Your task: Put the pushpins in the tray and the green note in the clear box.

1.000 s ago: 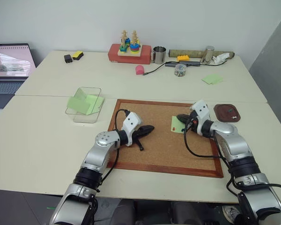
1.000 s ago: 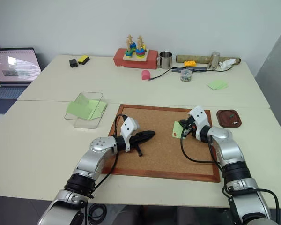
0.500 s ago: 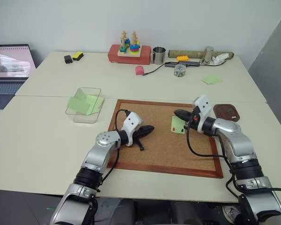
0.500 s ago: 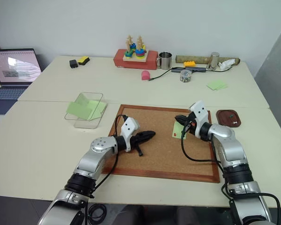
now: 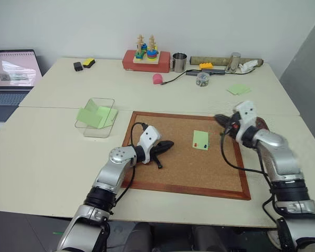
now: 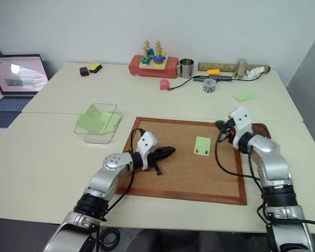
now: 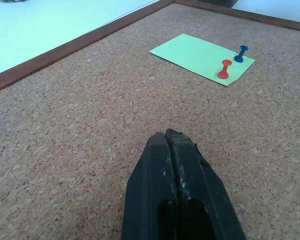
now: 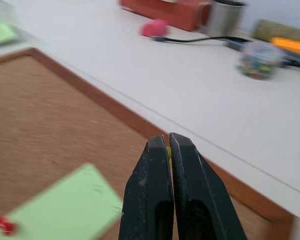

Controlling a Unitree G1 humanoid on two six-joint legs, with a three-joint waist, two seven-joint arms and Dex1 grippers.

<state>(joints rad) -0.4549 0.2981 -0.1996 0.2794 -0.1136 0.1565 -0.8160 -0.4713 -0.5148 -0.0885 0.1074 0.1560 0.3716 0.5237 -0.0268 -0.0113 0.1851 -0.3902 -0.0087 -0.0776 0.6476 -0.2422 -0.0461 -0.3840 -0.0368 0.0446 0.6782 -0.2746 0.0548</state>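
Note:
The green note lies flat on the corkboard, with a red pushpin and a blue pushpin standing in its near edge. My right gripper hovers over the board's right edge, shut, with a sliver of a yellow pushpin between its fingertips. The dark wooden tray sits just behind that hand, partly hidden by it. My left gripper rests shut and empty on the board's left part. The clear box stands left of the board with green papers inside.
A laptop stands at the far left, and along the far edge stand a red block with a stacking toy, a metal cup, a jar of pins and a cable. Loose green notes lie at the back right.
My right gripper has left the green note, moving right and up to the board's right edge by the tray. The left arm has not moved.

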